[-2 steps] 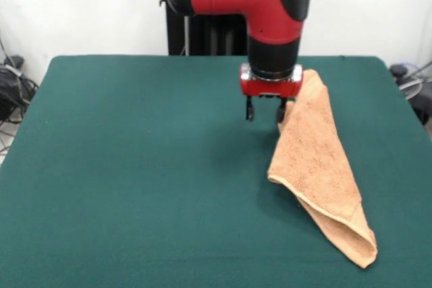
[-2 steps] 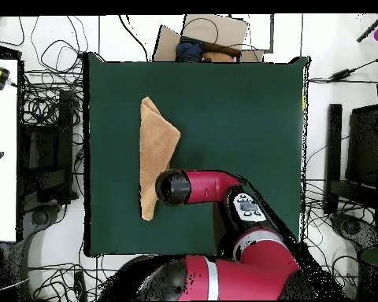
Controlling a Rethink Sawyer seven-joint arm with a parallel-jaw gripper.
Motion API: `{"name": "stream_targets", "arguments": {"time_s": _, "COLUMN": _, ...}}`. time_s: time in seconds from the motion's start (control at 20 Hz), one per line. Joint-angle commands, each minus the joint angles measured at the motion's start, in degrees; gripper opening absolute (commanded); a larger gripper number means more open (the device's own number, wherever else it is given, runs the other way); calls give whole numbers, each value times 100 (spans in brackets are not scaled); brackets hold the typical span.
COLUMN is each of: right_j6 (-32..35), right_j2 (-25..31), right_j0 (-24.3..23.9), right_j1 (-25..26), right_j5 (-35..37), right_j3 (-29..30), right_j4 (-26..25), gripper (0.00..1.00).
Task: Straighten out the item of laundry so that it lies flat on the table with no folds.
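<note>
The orange-tan terry-cloth towel (image 1: 320,166) lies folded into a long triangle on the dark green cloth-covered table (image 1: 135,180). The black-fingered gripper (image 1: 265,110) hovers released just beside the towel's far end, grasping nothing. Likely next: pinch an edge and pull it open.

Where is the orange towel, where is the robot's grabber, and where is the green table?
towel (image 1: 317,160), front view, on the middle of its folded cloth.
gripper (image 1: 265,110), front view, midway between its two dark fingertips.
table (image 1: 121,166), front view, on a bare part of the green cloth.
</note>
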Motion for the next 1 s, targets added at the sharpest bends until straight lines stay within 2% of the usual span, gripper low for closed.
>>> {"name": "stream_targets", "arguments": {"time_s": 0.05, "right_j6": 837, "right_j2": 124, "right_j0": -90, "right_j1": 558, "right_j5": -458, "right_j3": 49, "right_j4": 151, "gripper": 100}}
{"name": "stream_targets", "arguments": {"time_s": 0.25, "right_j6": 492, "right_j2": 322, "right_j0": -433, "right_j1": 1038, "right_j5": -561, "right_j3": -269, "right_j4": 19, "gripper": 100}}
{"name": "stream_targets", "arguments": {"time_s": 0.65, "right_j6": 477, "right_j2": 443, "right_j0": -509, "right_j1": 935, "right_j5": -312, "right_j3": -263, "right_j4": 94, "gripper": 100}}
{"name": "stream_targets", "arguments": {"time_s": 0.75, "right_j6": 543, "right_j2": 463, "right_j0": -464, "right_j1": 779, "right_j5": -243, "right_j3": -163, "right_j4": 148, "gripper": 100}}
{"name": "stream_targets", "arguments": {"time_s": 1.0, "right_j6": 757, "right_j2": 467, "right_j0": -232, "right_j1": -104, "right_j5": 291, "right_j3": 186, "right_j4": 426, "gripper": 100}}
